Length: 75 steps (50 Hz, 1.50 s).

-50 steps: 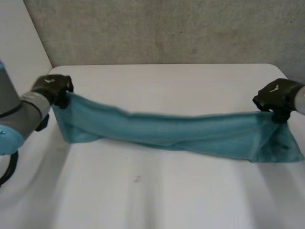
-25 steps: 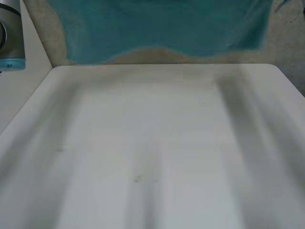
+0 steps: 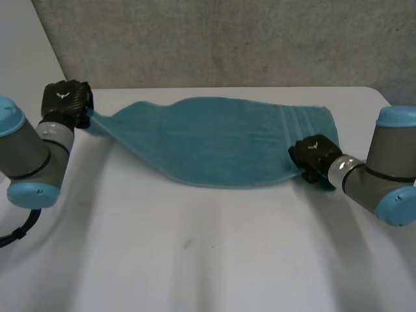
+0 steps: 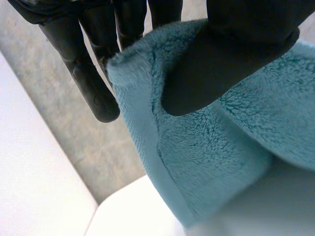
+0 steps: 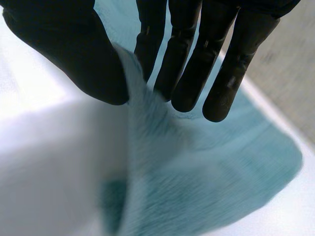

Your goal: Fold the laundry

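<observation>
A: What do we see of the towel (image 3: 221, 140)?
B: We see a teal terry towel spread on the far half of the white bench (image 3: 195, 260). It is broad at its right end and narrows toward its left. A few woven stripes cross it near the right end, and its near edge runs in a shallow curve.
A: Is it one layer or doubled?
B: We cannot tell from above; it looks flat, perhaps a single layer.
A: And the left robot hand (image 3: 65, 101)?
B: It grasps the towel's left corner at the bench's far left. The thumb (image 4: 231, 54) presses the pile against the fingers (image 4: 93, 83), with the hemmed edge hanging below them. The cloth rises from the bench up to that corner.
A: The right robot hand (image 3: 313, 156)?
B: It is clamped on the near right corner, the edge pinched between its thumb and fingers, low over the bench.
A: How does this differ from before?
B: A second ago we had the towel pulled into a narrow sagging band between the two hands, the right one out at the bench's right edge. Half a second ago it hung high at the back, off the bench. Now it lies laid out, and the right robot hand sits further in toward the middle
</observation>
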### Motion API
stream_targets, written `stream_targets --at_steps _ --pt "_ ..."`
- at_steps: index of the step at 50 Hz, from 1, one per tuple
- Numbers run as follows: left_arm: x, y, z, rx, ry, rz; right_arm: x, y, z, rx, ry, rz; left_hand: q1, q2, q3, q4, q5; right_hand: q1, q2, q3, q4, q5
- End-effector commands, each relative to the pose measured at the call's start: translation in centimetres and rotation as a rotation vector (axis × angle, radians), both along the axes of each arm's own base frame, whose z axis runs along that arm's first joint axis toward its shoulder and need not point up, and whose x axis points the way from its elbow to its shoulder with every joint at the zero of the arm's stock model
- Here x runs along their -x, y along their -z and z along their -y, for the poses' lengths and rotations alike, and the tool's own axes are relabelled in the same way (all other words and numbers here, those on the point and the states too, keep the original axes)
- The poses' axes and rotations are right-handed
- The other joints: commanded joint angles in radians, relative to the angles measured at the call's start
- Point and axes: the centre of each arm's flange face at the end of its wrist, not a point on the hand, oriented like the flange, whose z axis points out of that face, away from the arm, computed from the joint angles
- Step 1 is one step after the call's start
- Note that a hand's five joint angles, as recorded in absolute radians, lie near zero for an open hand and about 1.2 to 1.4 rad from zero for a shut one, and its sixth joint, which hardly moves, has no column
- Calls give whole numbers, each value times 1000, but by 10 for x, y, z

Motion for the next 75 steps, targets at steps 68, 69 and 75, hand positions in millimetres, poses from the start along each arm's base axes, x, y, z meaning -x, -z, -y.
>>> stream_targets --at_steps 68,69,75 --pt "-25 -23 -10 18 -56 -17 95 -29 25 -94 483 527 204 178 180 179 184 421 221 211 206 230" --pt "-25 -23 -10 18 -56 -17 98 -50 24 -44 474 538 204 178 180 179 184 421 221 211 206 230" --pt "-27 -25 -23 -49 -57 -7 94 -92 14 18 369 470 204 178 180 179 184 421 221 211 206 230"
